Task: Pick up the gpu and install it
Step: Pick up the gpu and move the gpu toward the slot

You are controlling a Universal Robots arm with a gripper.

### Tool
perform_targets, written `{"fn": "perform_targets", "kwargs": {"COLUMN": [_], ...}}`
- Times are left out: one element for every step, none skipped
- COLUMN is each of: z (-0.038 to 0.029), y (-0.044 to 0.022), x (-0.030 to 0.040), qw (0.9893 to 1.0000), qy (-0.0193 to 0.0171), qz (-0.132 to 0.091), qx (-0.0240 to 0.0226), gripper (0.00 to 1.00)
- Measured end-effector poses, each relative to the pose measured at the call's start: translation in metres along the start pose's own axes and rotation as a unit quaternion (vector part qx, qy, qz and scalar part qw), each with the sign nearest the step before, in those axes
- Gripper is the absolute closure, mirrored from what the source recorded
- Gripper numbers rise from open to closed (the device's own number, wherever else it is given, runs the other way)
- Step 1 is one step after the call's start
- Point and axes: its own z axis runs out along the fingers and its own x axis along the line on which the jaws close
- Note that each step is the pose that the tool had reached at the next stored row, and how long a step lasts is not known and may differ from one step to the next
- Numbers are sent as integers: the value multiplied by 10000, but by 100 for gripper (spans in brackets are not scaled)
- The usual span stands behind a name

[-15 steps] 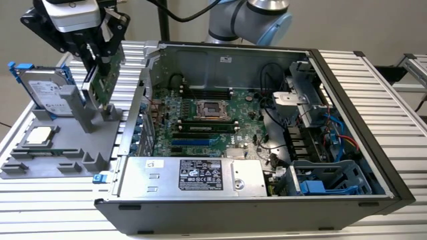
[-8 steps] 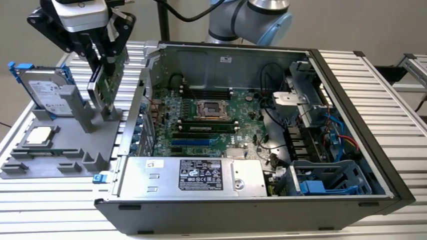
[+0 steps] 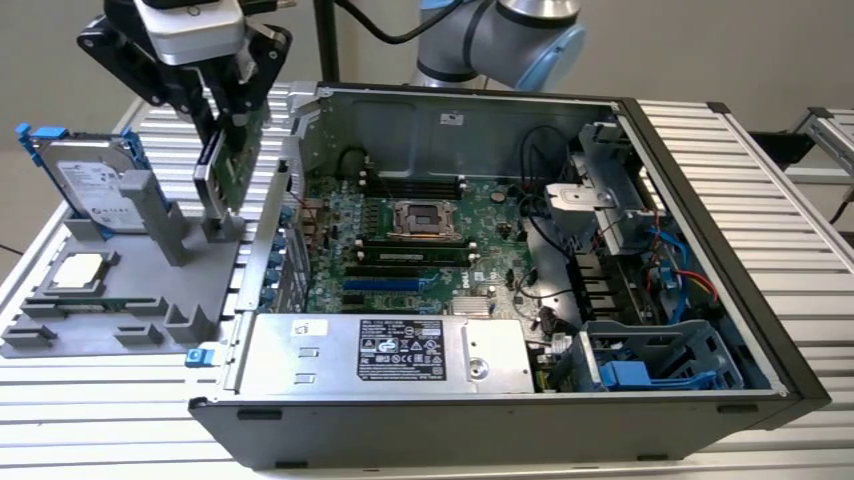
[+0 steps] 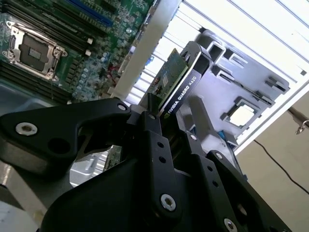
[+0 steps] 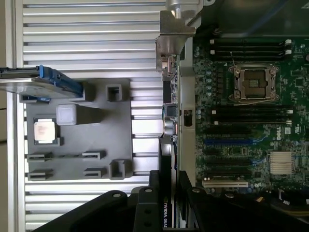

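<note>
In the exterior view, the gripper [image 3: 224, 122] is hanging high in the frame, toward the exterior view's left, and its fingers are clamping the gpu [image 3: 224, 175] by its upper edge. The card is standing upright, edge-on, just over the gray holder [image 3: 127, 322]; I cannot tell whether it is touching it. The hard drive [image 3: 87, 185] and the CPU chip [image 3: 80, 270] are resting on that holder. The open computer case [image 3: 694, 250] is lying beside it, taking up the middle of the frame and the exterior view's right.

In the second wrist view, the black fingers [image 4: 155, 140] are pinching the gpu [image 4: 179, 86] between them, with the motherboard [image 4: 58, 29] on one side and the gray holder [image 4: 251, 82] on the other.

In the first wrist view, the gripper [image 5: 168, 205] is squeezing the gpu [image 5: 165, 159], which is showing edge-on between the gray holder [image 5: 99, 140] and the motherboard [image 5: 241, 145].
</note>
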Motion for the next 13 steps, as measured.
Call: {"fn": "perform_targets", "kwargs": {"z": [0, 0, 0, -1, -1, 0, -1, -1, -1, -1, -1, -1, -1], "y": [0, 1, 2, 2, 3, 3, 4, 4, 5, 6, 6, 7, 8], "x": [-18, -36, -55, -73, -94, -114, -133, -153, -173, -193, -213, -234, -254], "qw": [10000, 10000, 10000, 10000, 10000, 10000, 10000, 10000, 10000, 10000, 10000, 10000, 10000], "qy": [0, 0, 0, 0, 0, 0, 0, 0, 0, 0, 0, 0, 0], "qz": [0, 0, 0, 0, 0, 0, 0, 0, 0, 0, 0, 0, 0], "qx": [0, 0, 0, 0, 0, 0, 0, 0, 0, 0, 0, 0, 0], "gripper": [100, 100, 100, 100, 100, 100, 100, 100, 100, 100, 100, 100, 100]}}
